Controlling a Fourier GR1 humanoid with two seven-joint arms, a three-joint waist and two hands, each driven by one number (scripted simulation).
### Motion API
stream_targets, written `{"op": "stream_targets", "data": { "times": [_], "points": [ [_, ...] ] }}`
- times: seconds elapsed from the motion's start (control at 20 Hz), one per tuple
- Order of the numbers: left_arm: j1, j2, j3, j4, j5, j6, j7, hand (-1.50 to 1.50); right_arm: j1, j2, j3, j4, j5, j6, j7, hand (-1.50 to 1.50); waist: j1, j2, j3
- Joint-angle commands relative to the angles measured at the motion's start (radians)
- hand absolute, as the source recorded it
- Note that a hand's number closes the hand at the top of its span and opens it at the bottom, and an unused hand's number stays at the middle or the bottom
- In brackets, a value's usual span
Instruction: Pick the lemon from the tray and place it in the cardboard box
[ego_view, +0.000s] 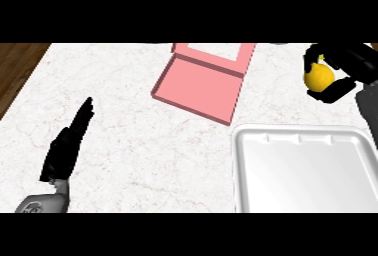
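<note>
Left hand (68, 145) seen at 8 o'clock, fingers straight and together, resting edge-on over the surface (133, 150); nothing is held. Cardboard box (203, 82), pink, lies at 12 o'clock with its flap open toward the far edge. White tray (303, 167) sits at 4 o'clock; nothing is seen in it. Right hand (343, 70) at 2 o'clock is curled round the lemon (319, 77), lifted clear of the tray, near the box but right of it.

Step in hand judged as carry to box. To be done well: lemon should be moved toward 9 o'clock until over the box's open cavity, lowered inside the walls, only then released; near box wall to be cleared.

Count: one lemon, one box, one tray, two hands.
</note>
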Motion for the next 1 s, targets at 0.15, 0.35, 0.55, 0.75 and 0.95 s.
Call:
{"op": "stream_targets", "data": {
  "times": [0.15, 0.35, 0.55, 0.75, 0.95],
  "points": [
    [0.038, 0.023, 0.021, -0.013, 0.004, -0.008, 0.008, 0.00, -0.203, 0.068, -0.111, 0.164, -0.185, 0.119, -0.190, 1.50, -0.014, -0.008, -0.002],
    [0.044, 0.005, 0.016, 0.011, -0.008, 0.008, -0.025, 0.00, -0.297, 0.098, -0.127, 0.237, -0.215, 0.163, -0.231, 1.50, -0.038, -0.013, -0.003],
    [0.042, -0.013, 0.017, -0.039, -0.015, 0.033, 0.015, 0.00, -0.386, 0.133, -0.136, 0.331, -0.223, 0.163, -0.227, 1.50, -0.040, -0.014, -0.003],
    [0.063, -0.010, 0.014, -0.014, -0.026, 0.025, -0.007, 0.00, -0.458, 0.215, -0.110, 0.319, -0.214, 0.152, -0.123, 1.50, -0.055, -0.019, -0.003],
    [0.012, 0.011, 0.054, 0.053, 0.013, -0.008, -0.044, 0.00, -0.548, 0.268, -0.096, 0.374, -0.186, 0.114, -0.040, 1.50, -0.051, -0.014, -0.004]
  ]
}}
